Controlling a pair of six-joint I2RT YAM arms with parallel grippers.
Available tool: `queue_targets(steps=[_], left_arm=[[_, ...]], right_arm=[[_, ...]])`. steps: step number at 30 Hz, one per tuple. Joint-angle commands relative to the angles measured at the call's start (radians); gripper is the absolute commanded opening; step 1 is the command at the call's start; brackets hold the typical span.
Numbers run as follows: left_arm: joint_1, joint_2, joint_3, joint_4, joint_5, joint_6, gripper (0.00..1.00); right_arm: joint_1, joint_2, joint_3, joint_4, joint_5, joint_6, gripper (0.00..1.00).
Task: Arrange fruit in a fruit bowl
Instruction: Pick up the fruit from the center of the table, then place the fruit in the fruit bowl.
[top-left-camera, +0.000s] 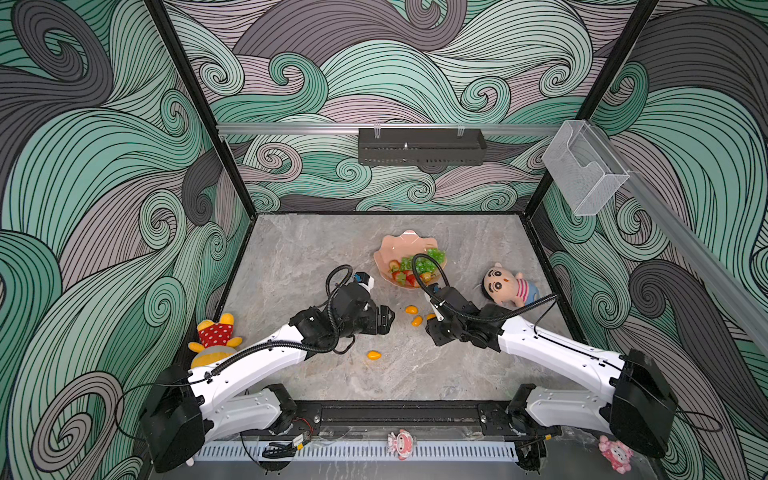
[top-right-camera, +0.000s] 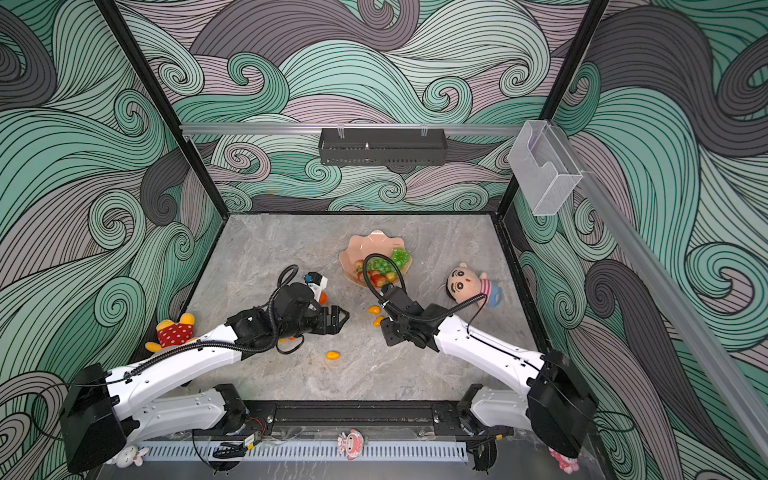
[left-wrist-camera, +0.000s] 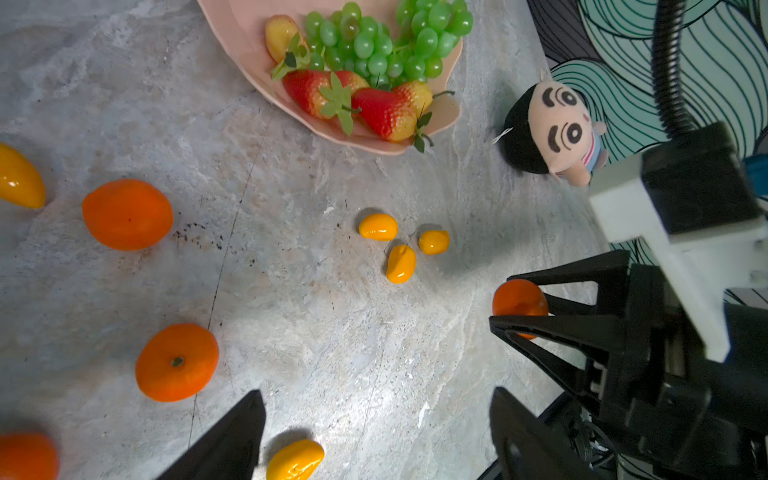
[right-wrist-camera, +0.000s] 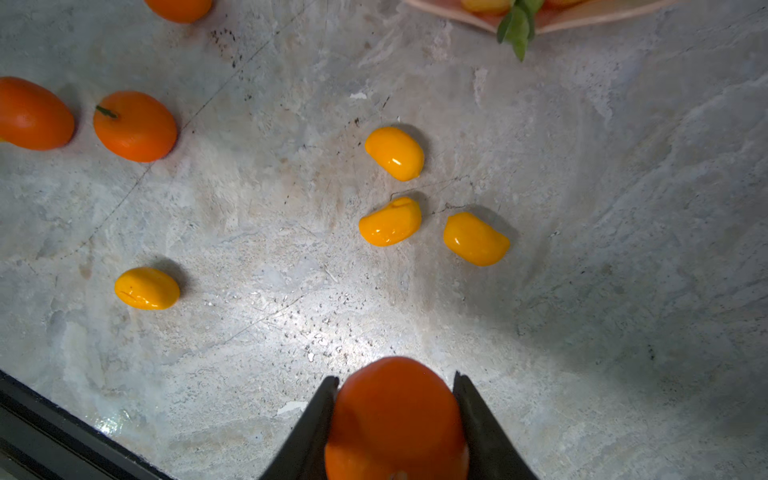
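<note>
The right gripper (right-wrist-camera: 395, 384) is closed on a tangerine (right-wrist-camera: 397, 419). Its two flat black fingers press on both sides of the round, matte orange skin. The left gripper (left-wrist-camera: 376, 395) stands wide apart and its black wedge-shaped fingers hold nothing. One glossy yellow oval (left-wrist-camera: 296, 459) lies on the table (left-wrist-camera: 324, 332) close to one of these fingers.

The table is a grey surface like stone, with pale veins and thin dark cracks. Ahead of the left gripper's fingertips lie three small ovals (left-wrist-camera: 401, 264) close together, bean-shaped, smooth and shiny. Off to one side of this gripper lies a loose tangerine (left-wrist-camera: 176, 361), a little flattened, with a small stem dimple. A second loose tangerine (left-wrist-camera: 126, 214) lies beyond it.

The fruit bowl (left-wrist-camera: 235, 37) rests on the table further ahead, past the three ovals. In a top view it (top-left-camera: 397, 245) is nearer to the right gripper. It is shallow, glossy, peach-pink and shell-shaped, with a wavy rim. Inside it lies a grape bunch (left-wrist-camera: 374, 45) of small translucent green spheres. Strawberries (left-wrist-camera: 384, 112), red fading to yellow, with dimpled skin and green leaf caps, lie against the rim nearest the grippers.

A soft plush doll (left-wrist-camera: 548, 133) lies beside the bowl, not touching it.
</note>
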Motion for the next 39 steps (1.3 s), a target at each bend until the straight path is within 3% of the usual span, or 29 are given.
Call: queue_targets(steps=[1, 22, 39], left_arm=[[0.027, 0.020, 0.053, -0.008, 0.032, 0.046, 0.87], [0.241, 0.206, 0.281, -0.029, 0.182, 0.136, 0.87], [0.378, 0.418, 0.437, -0.056, 0.260, 0.158, 0.87]], right_arm=[[-0.035, -0.011, 0.049, -0.022, -0.028, -0.039, 0.39], [-0.247, 0.168, 0.325, -0.026, -0.159, -0.165, 0.36], [-0.277, 0.620, 0.755, -0.093, -0.222, -0.219, 0.35]])
